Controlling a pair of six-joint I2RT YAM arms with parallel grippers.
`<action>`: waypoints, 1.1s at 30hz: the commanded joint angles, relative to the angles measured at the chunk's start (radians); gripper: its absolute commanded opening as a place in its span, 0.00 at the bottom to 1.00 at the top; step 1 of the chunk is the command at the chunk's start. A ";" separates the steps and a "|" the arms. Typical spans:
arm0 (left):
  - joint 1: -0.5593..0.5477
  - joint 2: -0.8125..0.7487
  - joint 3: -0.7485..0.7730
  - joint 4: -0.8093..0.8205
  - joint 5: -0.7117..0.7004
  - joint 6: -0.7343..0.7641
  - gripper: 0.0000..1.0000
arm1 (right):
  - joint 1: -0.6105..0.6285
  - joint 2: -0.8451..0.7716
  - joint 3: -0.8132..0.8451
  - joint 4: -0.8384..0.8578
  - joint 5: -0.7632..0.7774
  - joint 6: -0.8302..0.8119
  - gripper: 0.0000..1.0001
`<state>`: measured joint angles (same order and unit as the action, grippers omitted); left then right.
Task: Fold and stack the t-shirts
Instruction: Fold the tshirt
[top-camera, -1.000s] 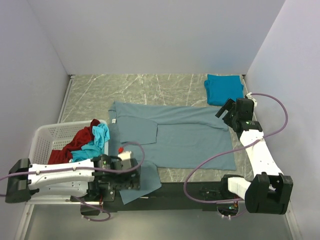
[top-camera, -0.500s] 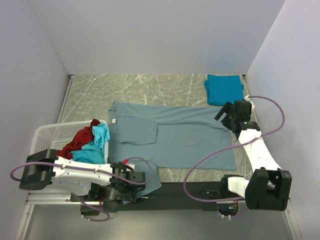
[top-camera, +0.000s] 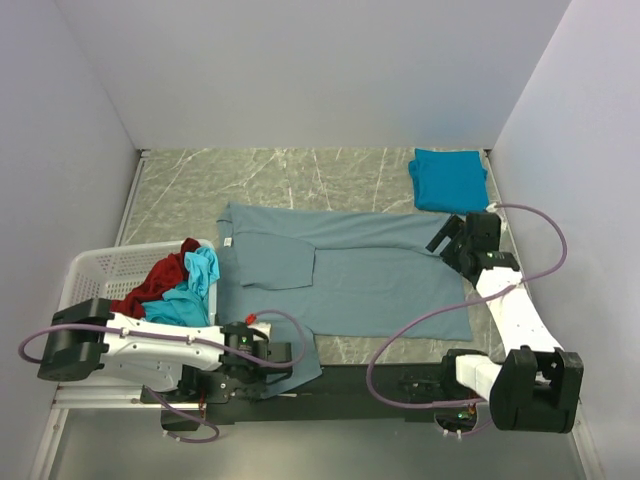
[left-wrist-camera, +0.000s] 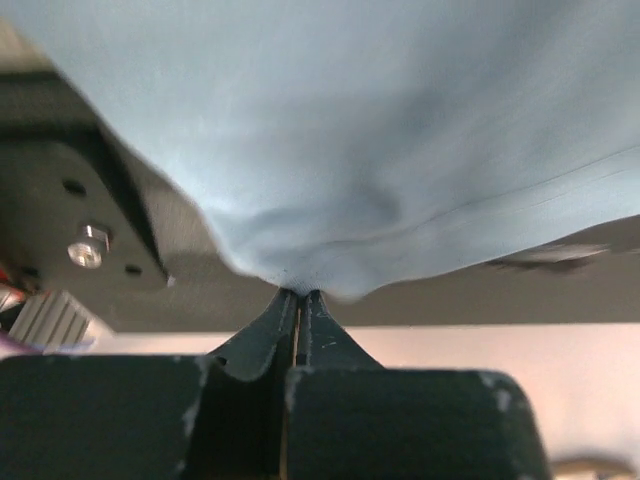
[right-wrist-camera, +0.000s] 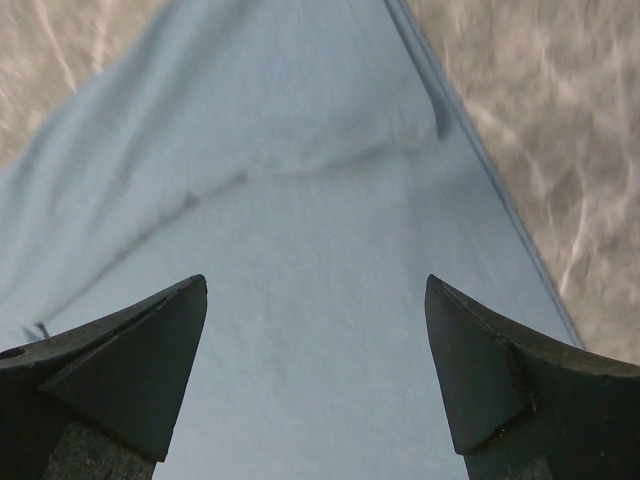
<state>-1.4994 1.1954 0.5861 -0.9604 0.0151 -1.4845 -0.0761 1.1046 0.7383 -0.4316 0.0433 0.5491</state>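
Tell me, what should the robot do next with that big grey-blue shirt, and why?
Probably lower the right gripper and close it on the grey-blue t-shirt: its jaws stand open over the cloth, while the left gripper pinches the near edge.

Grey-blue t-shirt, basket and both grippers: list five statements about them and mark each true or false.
1. The left gripper is shut on the near edge of the grey-blue t-shirt. True.
2. The right gripper is clamped on the teal-blue t-shirt. False: its jaws stand open over the grey-blue t-shirt, and the teal-blue one lies apart from it.
3. The laundry basket holds red cloth and turquoise cloth. True.
4. The grey-blue t-shirt lies bunched inside the laundry basket. False: it is spread on the table, beside the basket.
5. The teal-blue t-shirt lies folded at the table's far right corner. True.
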 joint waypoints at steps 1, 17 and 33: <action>0.069 -0.048 0.076 0.014 -0.218 0.019 0.01 | 0.024 -0.051 -0.052 -0.079 -0.039 0.029 0.95; 0.258 -0.203 0.181 0.190 -0.458 0.314 0.01 | 0.282 -0.259 -0.281 -0.301 0.103 0.455 0.96; 0.318 -0.342 0.098 0.275 -0.409 0.409 0.01 | 0.280 -0.405 -0.349 -0.469 0.064 0.597 0.95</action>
<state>-1.1873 0.8871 0.6941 -0.7174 -0.3912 -1.0950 0.1986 0.6773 0.3985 -0.8730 0.1101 1.1122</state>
